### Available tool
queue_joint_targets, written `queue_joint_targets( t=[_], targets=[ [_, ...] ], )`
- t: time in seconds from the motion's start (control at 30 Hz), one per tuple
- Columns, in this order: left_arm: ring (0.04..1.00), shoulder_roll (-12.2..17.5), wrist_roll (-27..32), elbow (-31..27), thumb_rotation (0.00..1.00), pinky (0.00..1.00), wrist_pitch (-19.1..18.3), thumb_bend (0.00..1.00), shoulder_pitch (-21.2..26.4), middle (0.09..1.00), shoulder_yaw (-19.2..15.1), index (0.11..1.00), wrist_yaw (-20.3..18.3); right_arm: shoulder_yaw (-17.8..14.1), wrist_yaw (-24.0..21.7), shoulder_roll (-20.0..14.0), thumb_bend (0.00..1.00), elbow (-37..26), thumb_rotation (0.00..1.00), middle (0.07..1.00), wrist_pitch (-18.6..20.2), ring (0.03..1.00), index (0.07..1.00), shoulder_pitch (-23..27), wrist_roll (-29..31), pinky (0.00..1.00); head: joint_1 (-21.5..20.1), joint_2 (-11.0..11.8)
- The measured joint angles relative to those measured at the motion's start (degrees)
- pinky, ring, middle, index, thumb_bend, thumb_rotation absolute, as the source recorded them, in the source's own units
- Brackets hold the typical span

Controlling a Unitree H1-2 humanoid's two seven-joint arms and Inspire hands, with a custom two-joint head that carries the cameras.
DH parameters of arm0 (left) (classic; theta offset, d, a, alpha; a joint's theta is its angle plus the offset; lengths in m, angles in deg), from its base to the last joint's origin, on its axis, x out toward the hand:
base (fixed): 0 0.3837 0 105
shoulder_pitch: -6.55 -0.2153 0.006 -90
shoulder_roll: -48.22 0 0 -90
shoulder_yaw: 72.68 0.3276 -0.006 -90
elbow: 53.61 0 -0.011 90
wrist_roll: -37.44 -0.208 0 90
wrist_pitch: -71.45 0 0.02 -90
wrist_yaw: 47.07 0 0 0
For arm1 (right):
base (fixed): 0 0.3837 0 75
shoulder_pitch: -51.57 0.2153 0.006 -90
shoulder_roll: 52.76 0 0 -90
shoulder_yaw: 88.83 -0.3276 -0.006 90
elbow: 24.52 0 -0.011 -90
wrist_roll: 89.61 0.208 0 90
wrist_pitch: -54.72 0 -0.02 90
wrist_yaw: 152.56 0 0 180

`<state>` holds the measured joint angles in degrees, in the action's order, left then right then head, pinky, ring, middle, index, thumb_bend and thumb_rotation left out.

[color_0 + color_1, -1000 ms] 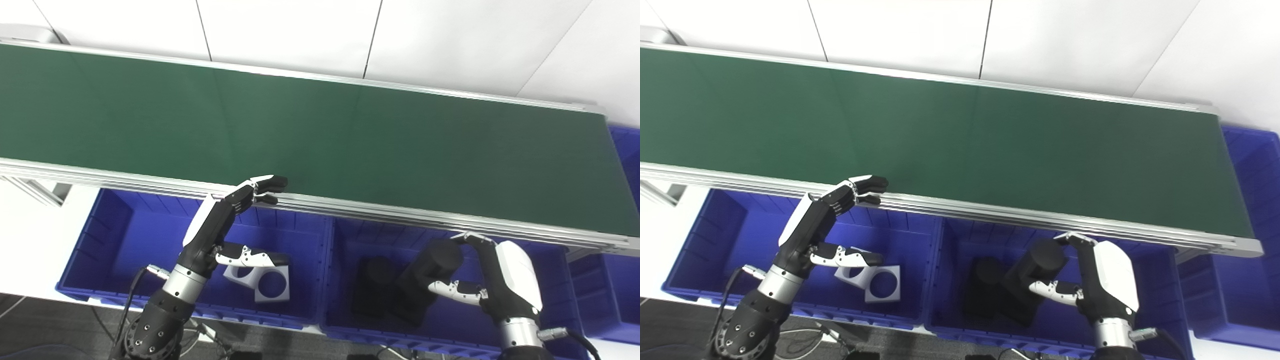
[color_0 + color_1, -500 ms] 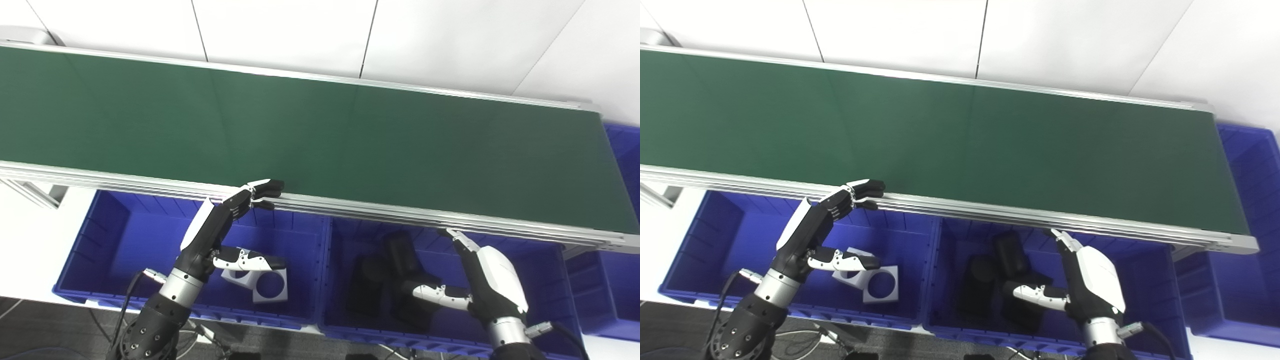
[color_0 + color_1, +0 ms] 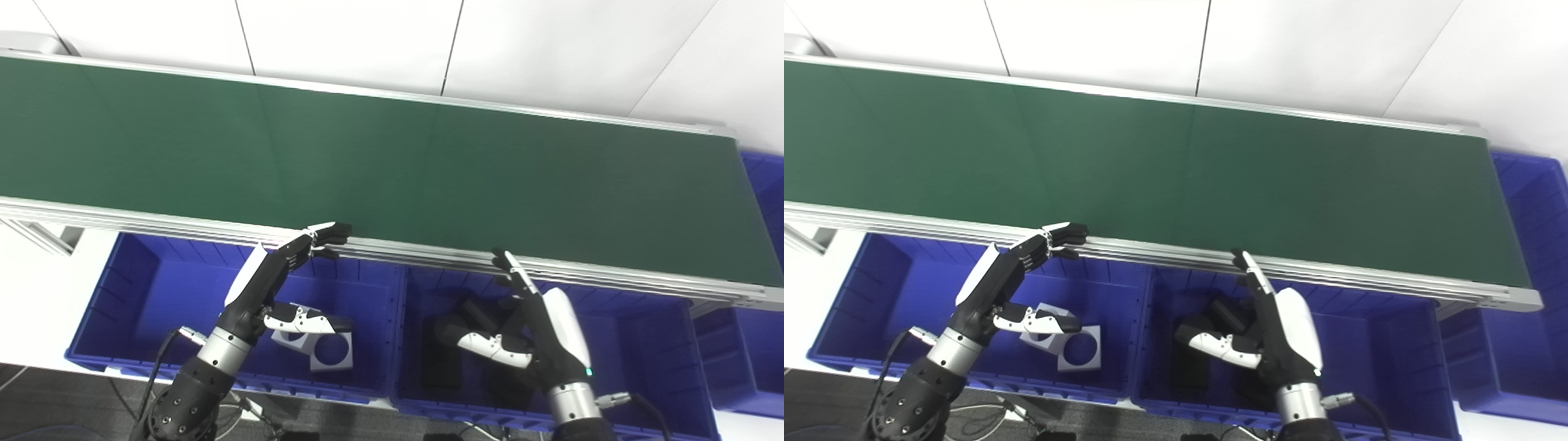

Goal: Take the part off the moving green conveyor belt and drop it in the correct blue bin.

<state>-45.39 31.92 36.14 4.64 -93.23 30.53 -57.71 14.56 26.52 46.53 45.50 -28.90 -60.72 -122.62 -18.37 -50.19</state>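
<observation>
The green conveyor belt carries no part. My right hand is open and empty, fingers spread, over the middle blue bin, which holds black parts. My left hand is open and empty above the left blue bin, its fingertips at the belt's near rail. White parts with round holes lie in the left bin.
The belt's metal near rail runs just above the bins. Another blue bin stands at the right, with more blue bin past the belt's right end. A white wall is behind.
My right hand let go of the black part, which now lies in the middle bin. The hand opened and moved left. My left hand barely moved.
</observation>
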Motion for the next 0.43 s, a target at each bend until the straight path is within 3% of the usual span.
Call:
queue_joint_targets(
  t=[0.2, 0.43],
  targets=[
    [0.803, -0.2, -0.5, 1.3, 0.31, 0.7, 0.0, 0.86, 0.2, 0.822, 0.1, 0.812, 0.0, 0.5, 1.6, 0.8, 0.88, 3.4, 0.44, 0.931, -3.5, 0.884, 0.972, 0.9, 4.1, 0.78, 1.2, 0.9],
    [0.81, -0.4, -0.9, 1.9, 0.31, 0.71, 0.0, 0.86, 0.5, 0.829, 0.1, 0.811, 0.0, 0.1, 2.1, 0.7, 0.88, 5.3, 0.41, 0.926, -5.9, 0.882, 0.974, 1.1, 6.6, 0.8, 1.2, 1.3]
  ],
)
